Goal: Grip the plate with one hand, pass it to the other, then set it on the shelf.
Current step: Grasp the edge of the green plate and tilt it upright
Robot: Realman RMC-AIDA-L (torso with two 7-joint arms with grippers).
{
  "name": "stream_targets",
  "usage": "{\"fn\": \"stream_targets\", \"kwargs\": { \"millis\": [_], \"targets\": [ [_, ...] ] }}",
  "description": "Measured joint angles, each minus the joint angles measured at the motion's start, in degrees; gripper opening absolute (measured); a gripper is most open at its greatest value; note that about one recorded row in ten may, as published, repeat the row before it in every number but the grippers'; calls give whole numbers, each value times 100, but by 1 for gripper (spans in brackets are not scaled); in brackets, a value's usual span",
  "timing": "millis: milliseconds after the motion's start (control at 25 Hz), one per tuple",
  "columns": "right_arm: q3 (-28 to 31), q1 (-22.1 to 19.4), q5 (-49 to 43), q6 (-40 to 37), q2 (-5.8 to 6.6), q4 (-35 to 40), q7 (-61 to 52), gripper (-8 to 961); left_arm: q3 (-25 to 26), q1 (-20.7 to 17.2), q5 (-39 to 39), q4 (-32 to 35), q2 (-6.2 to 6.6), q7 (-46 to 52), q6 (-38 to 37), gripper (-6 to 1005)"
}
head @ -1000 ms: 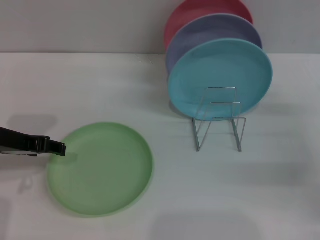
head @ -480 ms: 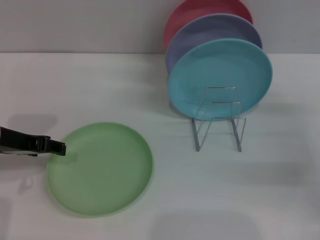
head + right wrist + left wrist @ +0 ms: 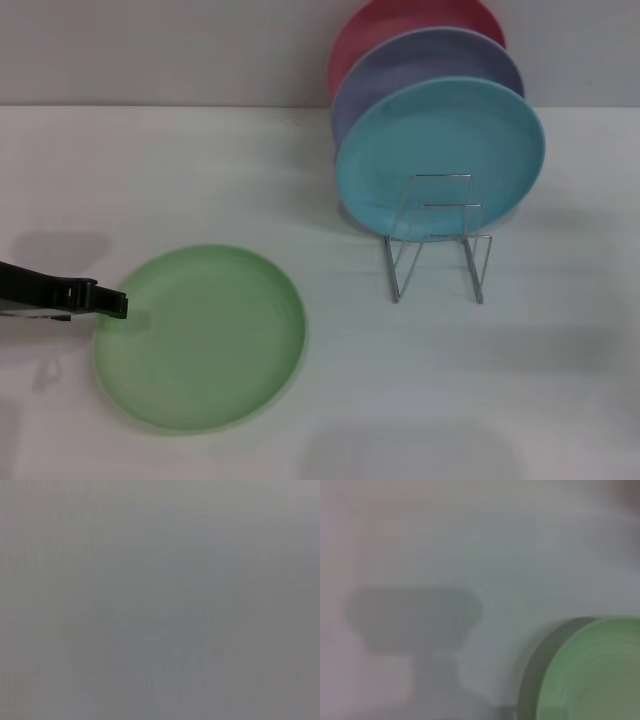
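Note:
The light-green plate (image 3: pixel 205 337) lies flat on the white table at the front left. My left gripper (image 3: pixel 112 303) reaches in from the left edge as a dark bar. Its tip is at the plate's left rim, just over the edge. In the left wrist view part of the plate (image 3: pixel 592 672) shows beside the gripper's shadow on the table. The shelf (image 3: pixel 438 242), a silver wire rack, stands at the right of centre, its front loops bare. My right gripper shows in no view.
A turquoise plate (image 3: pixel 440 155) leans upright in the rack, with a lavender plate (image 3: pixel 420 60) and a pink plate (image 3: pixel 400 25) behind it near the back wall. The white table (image 3: pixel 450 400) stretches in front of the rack.
My left gripper has sunk slightly and drawn back a little to the left at the plate's left rim. The plate and the rack have not moved.

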State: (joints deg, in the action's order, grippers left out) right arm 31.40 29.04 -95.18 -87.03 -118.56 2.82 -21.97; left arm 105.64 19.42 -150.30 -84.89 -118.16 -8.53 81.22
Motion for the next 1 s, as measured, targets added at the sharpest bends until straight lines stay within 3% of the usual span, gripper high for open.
{"fn": "stream_targets", "kwargs": {
  "millis": [1000],
  "targets": [
    [4, 42, 0, 2, 0, 0, 0, 741, -9, 43, -68, 58, 10, -7, 44, 672]
  ]
}}
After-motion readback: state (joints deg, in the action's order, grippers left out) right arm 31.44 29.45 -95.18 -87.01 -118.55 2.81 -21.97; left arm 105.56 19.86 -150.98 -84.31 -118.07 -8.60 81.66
